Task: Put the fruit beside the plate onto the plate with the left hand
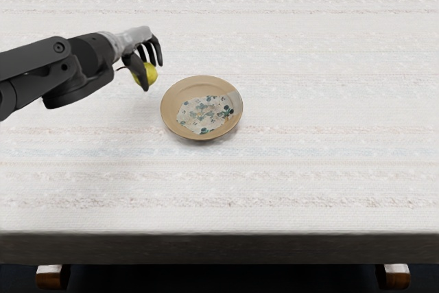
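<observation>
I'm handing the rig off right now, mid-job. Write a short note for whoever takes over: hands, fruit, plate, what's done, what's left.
Hands: the left hand has its fingers curled round the fruit, thumb on its near side. The right hand is out of view.
Things: the yellow-green fruit sits in that grasp just left of the plate, not over it. Whether it is off the table cannot be told.
Done: grasp looks made.
Left: carry the fruit right over the plate, set it down, release.

Left arm (62, 70) stretched in over the table's (309, 169) left edge, left hand (142, 56) pointing down, fingers (156, 49) curled around the fruit (151, 74)
</observation>
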You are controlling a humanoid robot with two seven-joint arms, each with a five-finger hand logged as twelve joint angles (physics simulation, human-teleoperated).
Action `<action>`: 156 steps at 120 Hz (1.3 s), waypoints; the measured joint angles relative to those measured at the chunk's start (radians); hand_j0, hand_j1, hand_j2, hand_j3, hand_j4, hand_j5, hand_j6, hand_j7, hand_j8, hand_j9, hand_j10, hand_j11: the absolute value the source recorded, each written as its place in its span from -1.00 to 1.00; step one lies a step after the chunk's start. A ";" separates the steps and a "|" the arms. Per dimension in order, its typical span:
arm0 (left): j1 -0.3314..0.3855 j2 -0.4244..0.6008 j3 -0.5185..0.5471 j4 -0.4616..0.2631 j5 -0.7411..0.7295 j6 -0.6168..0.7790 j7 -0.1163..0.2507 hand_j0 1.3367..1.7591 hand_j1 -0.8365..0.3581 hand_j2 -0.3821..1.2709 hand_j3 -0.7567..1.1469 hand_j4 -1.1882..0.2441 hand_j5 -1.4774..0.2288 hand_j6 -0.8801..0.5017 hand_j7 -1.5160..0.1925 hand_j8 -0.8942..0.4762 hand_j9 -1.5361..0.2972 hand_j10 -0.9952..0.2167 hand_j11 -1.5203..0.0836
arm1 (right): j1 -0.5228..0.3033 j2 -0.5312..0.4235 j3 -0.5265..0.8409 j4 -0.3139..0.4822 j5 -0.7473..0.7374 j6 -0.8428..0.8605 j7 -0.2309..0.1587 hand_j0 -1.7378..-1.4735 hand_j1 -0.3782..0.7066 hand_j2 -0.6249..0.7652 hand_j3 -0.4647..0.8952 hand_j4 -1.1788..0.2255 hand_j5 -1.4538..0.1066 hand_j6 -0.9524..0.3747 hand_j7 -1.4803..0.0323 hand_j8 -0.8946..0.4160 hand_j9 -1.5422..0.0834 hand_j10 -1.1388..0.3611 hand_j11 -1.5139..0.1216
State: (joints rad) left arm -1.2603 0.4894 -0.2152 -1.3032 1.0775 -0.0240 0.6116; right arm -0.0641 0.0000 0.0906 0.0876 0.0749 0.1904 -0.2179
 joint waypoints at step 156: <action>-0.028 -0.239 -0.014 0.085 -0.027 -0.011 0.000 0.51 -0.31 0.42 -0.20 -0.39 -0.49 -0.53 -0.43 -0.42 -0.42 -0.57 -0.36 | 0.003 0.000 -0.007 0.000 -0.001 0.000 -0.001 -0.40 -0.95 -0.10 -0.32 0.68 0.86 0.43 0.96 0.36 0.90 0.52 0.85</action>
State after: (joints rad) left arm -1.2879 0.2503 -0.2295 -1.2185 1.0501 -0.0352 0.6113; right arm -0.0614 0.0000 0.0832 0.0874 0.0737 0.1902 -0.2187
